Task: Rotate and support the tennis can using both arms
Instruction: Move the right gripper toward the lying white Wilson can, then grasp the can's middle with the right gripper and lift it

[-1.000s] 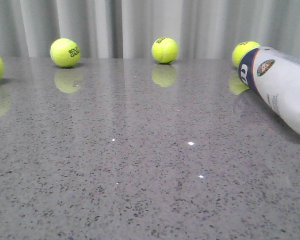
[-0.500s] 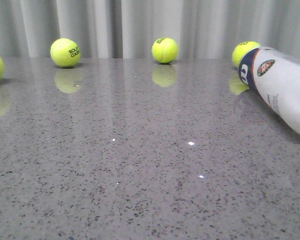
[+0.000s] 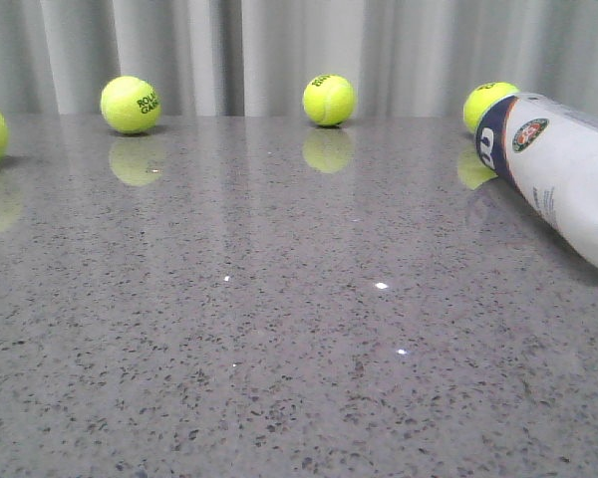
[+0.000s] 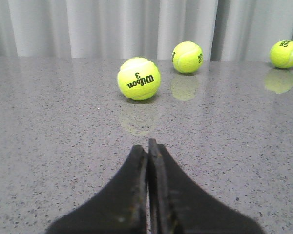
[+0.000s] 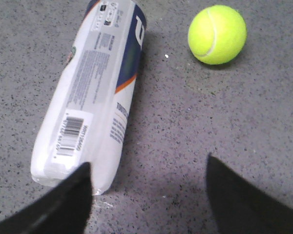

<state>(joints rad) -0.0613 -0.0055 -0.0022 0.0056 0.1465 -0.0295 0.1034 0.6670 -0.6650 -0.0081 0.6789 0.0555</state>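
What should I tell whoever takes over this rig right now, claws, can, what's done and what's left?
Left claw: shut, empty, low over the table, facing loose tennis balls.
Right claw: open, empty, above the barcode end of the tennis can.
The can lies on its side at the table's right, navy end near a ball.
Done: nothing gripped.
Left: grasp, rotate and support the can with both arms.

The speckled grey stone table (image 3: 279, 329) under me is polished glossy, mirroring the fuzzy felt tennis balls (image 3: 130, 104). My tennis can (image 5: 95, 92) looks like smooth, slightly shiny plastic with a printed label. My left fingers (image 4: 132, 195) are matt black.
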